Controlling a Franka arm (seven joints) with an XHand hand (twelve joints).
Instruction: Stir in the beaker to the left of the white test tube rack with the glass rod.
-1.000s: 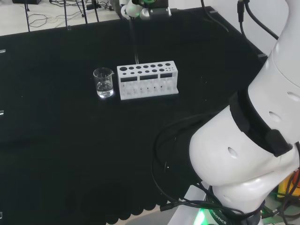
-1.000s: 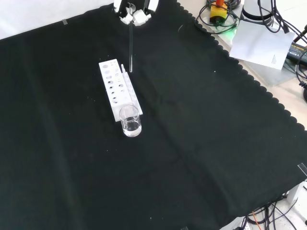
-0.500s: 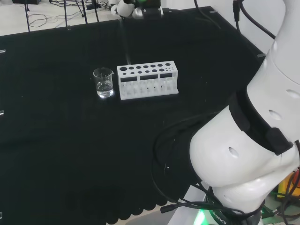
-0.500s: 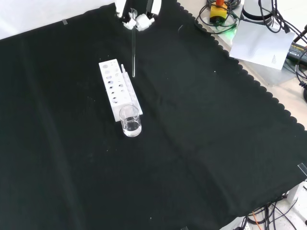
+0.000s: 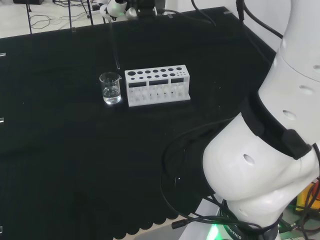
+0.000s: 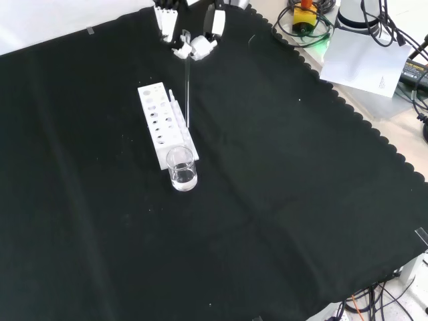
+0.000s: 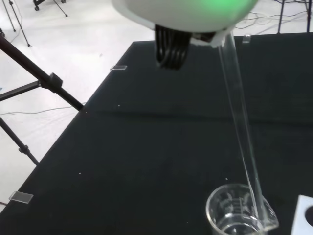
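A small clear glass beaker [image 5: 110, 88] with some clear liquid in its bottom stands just left of the white test tube rack [image 5: 157, 85] in the head view. The hand [image 5: 118, 7] is high at the far edge of the cloth, fingers pinched on the top of a long glass rod [image 5: 114, 42] that hangs nearly upright. The rod's lower tip hovers slightly above and right of the beaker's rim. In the front view the hand [image 6: 194, 44] holds the rod [image 6: 187, 90] beside the rack [image 6: 161, 124], with the beaker [image 6: 182, 168] nearer. In the wrist view the rod [image 7: 239, 127] slants toward the beaker [image 7: 238, 215].
The black cloth's scalloped edge [image 6: 374, 137] runs along the right in the front view, with cables, a sheet of paper [image 6: 364, 60] and a yellow box beyond it. The arm's white links [image 5: 270, 150] take up the right of the head view. Black stand legs [image 7: 44, 83] are off the bench.
The hand has carried the rod left in the head view, from above the rack to just over the beaker. In the front view it has come nearer, along the rack.
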